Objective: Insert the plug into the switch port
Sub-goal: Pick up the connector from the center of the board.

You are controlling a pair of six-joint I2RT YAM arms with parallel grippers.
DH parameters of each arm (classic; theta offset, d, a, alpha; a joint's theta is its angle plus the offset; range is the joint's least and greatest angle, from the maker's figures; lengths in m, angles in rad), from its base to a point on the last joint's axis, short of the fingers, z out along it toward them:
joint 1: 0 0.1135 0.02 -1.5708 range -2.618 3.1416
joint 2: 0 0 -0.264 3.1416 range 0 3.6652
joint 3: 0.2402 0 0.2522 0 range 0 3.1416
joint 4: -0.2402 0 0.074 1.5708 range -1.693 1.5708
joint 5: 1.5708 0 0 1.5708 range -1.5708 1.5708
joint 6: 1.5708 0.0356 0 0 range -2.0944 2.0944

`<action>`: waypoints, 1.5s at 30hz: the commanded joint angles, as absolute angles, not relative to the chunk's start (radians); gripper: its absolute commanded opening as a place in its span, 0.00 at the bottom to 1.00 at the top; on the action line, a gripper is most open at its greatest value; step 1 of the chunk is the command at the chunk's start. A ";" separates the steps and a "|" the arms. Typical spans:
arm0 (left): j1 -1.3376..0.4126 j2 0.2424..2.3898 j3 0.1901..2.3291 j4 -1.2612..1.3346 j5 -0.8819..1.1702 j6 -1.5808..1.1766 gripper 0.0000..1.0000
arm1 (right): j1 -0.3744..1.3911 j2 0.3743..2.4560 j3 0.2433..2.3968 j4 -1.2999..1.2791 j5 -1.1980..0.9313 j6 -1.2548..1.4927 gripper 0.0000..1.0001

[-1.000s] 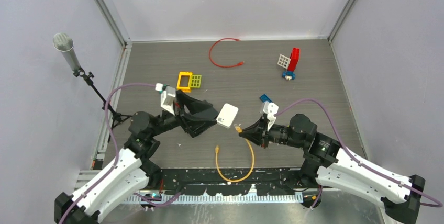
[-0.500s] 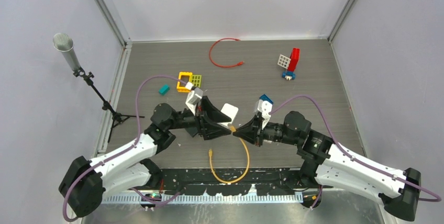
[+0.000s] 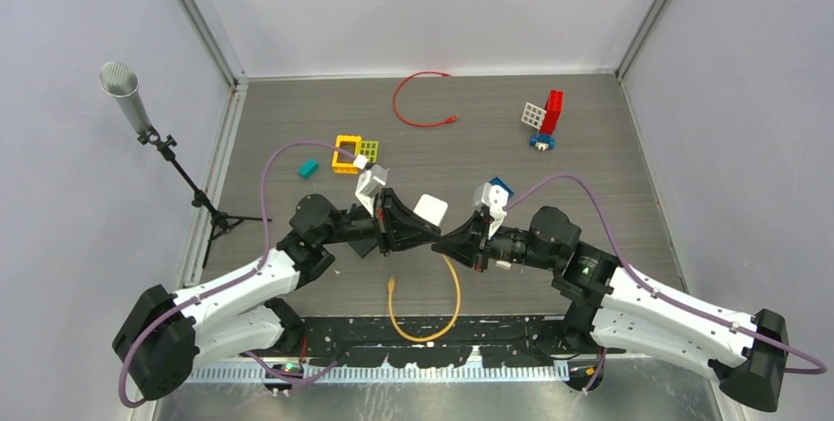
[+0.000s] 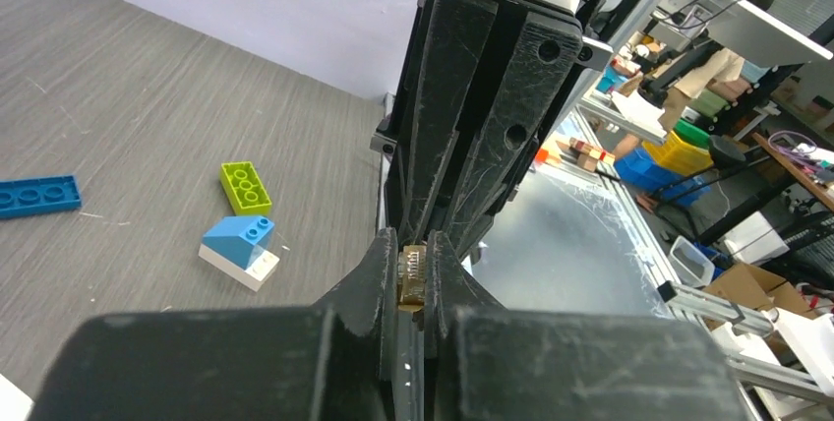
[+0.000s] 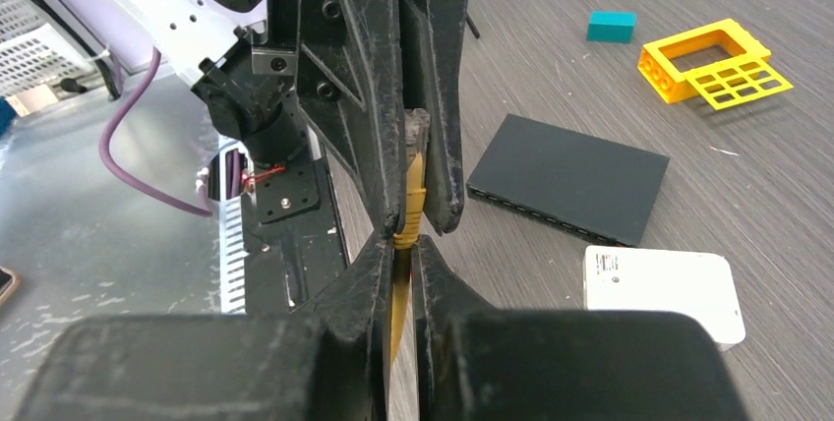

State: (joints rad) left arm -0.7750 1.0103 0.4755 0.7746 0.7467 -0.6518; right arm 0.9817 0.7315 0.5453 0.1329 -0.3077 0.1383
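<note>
progress: we hold the plug (image 5: 417, 129) in the air above the table (image 3: 590, 175), not yet in the switch (image 5: 567, 178) | left gripper (image 4: 411, 262) pinched shut on the plug, right gripper (image 5: 400, 249) clamped narrow on its yellow cable (image 3: 454, 293) just behind | switch lies flat on the table, apart; alignment and insertion remain

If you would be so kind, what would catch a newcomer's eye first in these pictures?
The two grippers meet tip to tip above the middle of the table: the left gripper is shut on the plug while the right gripper pinches the yellow cable just behind it. The black switch lies flat next to a white box, and a red cable curls near the far edge.
</note>
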 commanded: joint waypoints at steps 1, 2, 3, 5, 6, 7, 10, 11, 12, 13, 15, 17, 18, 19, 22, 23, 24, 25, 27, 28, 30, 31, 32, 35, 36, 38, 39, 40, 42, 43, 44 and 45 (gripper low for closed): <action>-0.784 1.011 0.519 0.792 0.748 -0.632 0.00 | 0.980 0.723 0.555 0.202 -0.275 0.133 0.07; -0.785 1.006 0.520 0.767 0.729 -0.623 0.00 | 0.979 0.718 0.550 0.200 -0.230 0.127 0.20; -0.785 0.999 0.526 0.719 0.698 -0.612 0.00 | 0.980 0.710 0.544 0.198 -0.177 0.125 0.35; -0.785 0.978 0.543 0.602 0.604 -0.586 0.00 | 0.980 0.680 0.524 0.203 -0.088 0.097 0.49; -0.784 0.971 0.550 0.547 0.550 -0.579 0.00 | 0.980 0.662 0.497 0.234 -0.059 0.066 0.54; -0.785 0.966 0.554 0.508 0.487 -0.575 0.00 | 0.980 0.646 0.461 0.287 -0.039 0.033 0.59; -0.784 0.968 0.549 0.450 0.314 -0.584 0.00 | 0.981 0.624 0.290 0.573 -0.016 -0.091 0.68; -0.784 0.974 0.547 0.447 0.278 -0.592 0.00 | 0.980 0.638 0.235 0.681 -0.008 -0.113 0.69; -0.784 0.985 0.544 0.448 0.248 -0.600 0.00 | 0.981 0.659 0.197 0.753 -0.004 -0.128 0.70; -0.784 0.995 0.540 0.452 0.222 -0.609 0.00 | 0.980 0.681 0.181 0.794 -0.003 -0.139 0.70; -0.784 1.021 0.533 0.471 0.191 -0.630 0.00 | 0.982 0.739 0.182 0.803 -0.019 -0.150 0.69; -0.784 1.050 0.523 0.506 0.187 -0.655 0.00 | 0.982 0.807 0.179 0.842 -0.037 -0.164 0.67; -0.784 1.067 0.518 0.527 0.190 -0.664 0.00 | 0.982 0.841 0.168 0.909 -0.034 -0.169 0.66; -0.784 1.079 0.516 0.545 0.194 -0.673 0.00 | 0.982 0.878 0.158 0.966 -0.030 -0.175 0.65; -0.785 1.102 0.510 0.577 0.193 -0.698 0.00 | 0.983 0.970 0.136 1.113 -0.033 -0.198 0.59; -0.785 1.108 0.506 0.589 0.193 -0.706 0.00 | 0.983 0.994 0.136 1.144 -0.033 -0.200 0.58; -0.784 1.112 0.504 0.600 0.194 -0.711 0.00 | 0.983 1.022 0.140 1.168 -0.032 -0.201 0.57; -0.785 1.116 0.505 0.605 0.197 -0.715 0.00 | 0.983 1.044 0.145 1.185 -0.036 -0.206 0.56; -0.785 1.119 0.507 0.609 0.201 -0.721 0.00 | 0.984 1.087 0.158 1.205 -0.045 -0.221 0.53; -0.785 1.119 0.507 0.610 0.204 -0.724 0.00 | 0.985 1.106 0.164 1.217 -0.048 -0.227 0.51; -0.785 1.116 0.505 0.611 0.205 -0.727 0.00 | 0.985 1.145 0.173 1.247 -0.042 -0.237 0.46; -0.785 1.114 0.505 0.611 0.205 -0.727 0.00 | 0.984 1.162 0.176 1.268 -0.039 -0.240 0.43; -0.785 1.111 0.502 0.612 0.204 -0.727 0.00 | 0.985 1.183 0.176 1.289 -0.035 -0.239 0.40; -0.785 1.106 0.499 0.611 0.207 -0.726 0.00 | 0.985 1.214 0.178 1.332 -0.029 -0.235 0.33; -0.785 1.104 0.498 0.609 0.207 -0.726 0.00 | 0.985 1.218 0.179 1.337 -0.029 -0.234 0.31; -0.784 1.099 0.498 0.604 0.206 -0.723 0.00 | 0.984 1.222 0.182 1.336 -0.030 -0.228 0.29; -0.784 1.099 0.497 0.600 0.205 -0.721 0.00 | 0.985 1.222 0.182 1.337 -0.032 -0.225 0.29; -0.784 1.098 0.496 0.601 0.205 -0.721 0.00 | 0.985 1.222 0.183 1.336 -0.033 -0.223 0.29; -0.784 1.097 0.495 0.601 0.205 -0.721 0.00 | 0.985 1.223 0.184 1.337 -0.032 -0.220 0.30; -0.785 1.097 0.494 0.602 0.206 -0.721 0.00 | 0.985 1.222 0.185 1.337 -0.033 -0.219 0.30; -0.785 1.098 0.493 0.603 0.206 -0.722 0.00 | 0.985 1.223 0.186 1.337 -0.032 -0.219 0.30; -0.784 1.099 0.493 0.606 0.205 -0.724 0.00 | 0.985 1.224 0.187 1.337 -0.030 -0.219 0.29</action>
